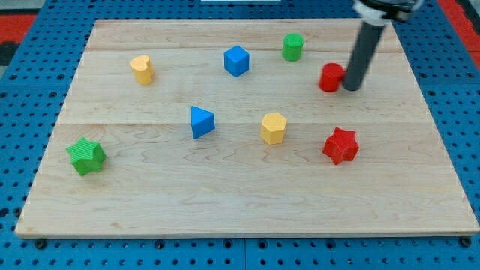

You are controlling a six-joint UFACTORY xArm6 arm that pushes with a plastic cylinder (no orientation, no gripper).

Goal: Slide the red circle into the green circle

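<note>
The red circle (330, 77) stands at the view's upper right of the wooden board. The green circle (292, 47) stands up and to the left of it, a short gap apart. My tip (351, 87) is on the board right beside the red circle, at its right side, touching or nearly touching it. The dark rod rises from there to the view's top right.
Other blocks on the board (150, 202): a blue cube (236, 61), a yellow heart (142, 69), a blue triangle (201, 122), a yellow hexagon (274, 127), a red star (341, 145), a green star (86, 156). Blue pegboard surrounds the board.
</note>
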